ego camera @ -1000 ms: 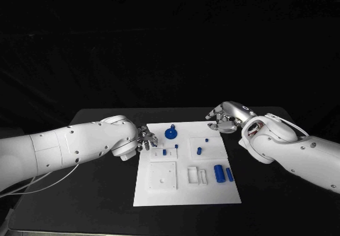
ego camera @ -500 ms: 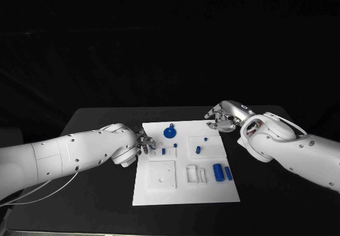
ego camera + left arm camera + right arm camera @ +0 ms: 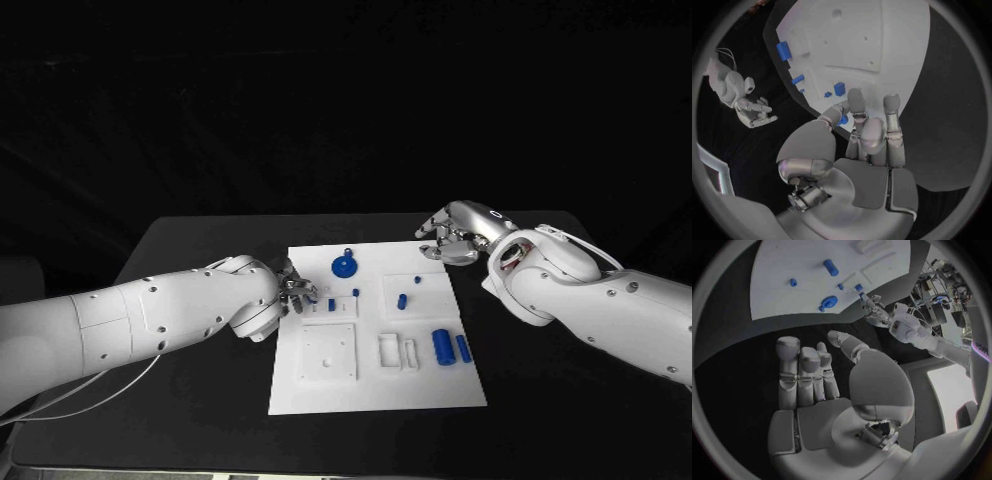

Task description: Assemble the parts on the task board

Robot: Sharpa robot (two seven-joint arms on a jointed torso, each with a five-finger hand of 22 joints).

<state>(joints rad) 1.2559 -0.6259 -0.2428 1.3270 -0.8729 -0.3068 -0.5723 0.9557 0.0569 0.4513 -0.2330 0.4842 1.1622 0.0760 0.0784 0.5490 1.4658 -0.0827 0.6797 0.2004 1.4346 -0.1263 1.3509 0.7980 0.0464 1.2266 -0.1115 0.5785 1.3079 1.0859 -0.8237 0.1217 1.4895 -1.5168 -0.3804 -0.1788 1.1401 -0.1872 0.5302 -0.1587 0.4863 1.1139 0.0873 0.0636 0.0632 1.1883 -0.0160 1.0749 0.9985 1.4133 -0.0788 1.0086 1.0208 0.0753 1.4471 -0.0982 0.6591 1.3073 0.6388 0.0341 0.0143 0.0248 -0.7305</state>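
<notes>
**Left hand at the board's edge with a small blue piece**

Head view: white task board (image 3: 378, 385) in the middle of the black table (image 3: 188, 400). Left hand (image 3: 296, 292) at the board's left edge, fingers gathered beside a small blue peg (image 3: 332, 303); whether they touch it cannot be told. Right hand (image 3: 450, 240) hovers off the far right corner. Also on the board: blue round piece (image 3: 345, 266), two blue cylinders (image 3: 451, 348).

Left wrist view: left hand (image 3: 864, 137) pinches a small blue part (image 3: 842, 119) at its fingertips, just over the board's edge. Likely step: seating this part; the next move calls for careful alignment with its socket.

Right wrist view: right hand (image 3: 817, 375) spread, holding nothing, over bare table near the board (image 3: 786, 295). Nearby pegs may crowd the placement.
</notes>
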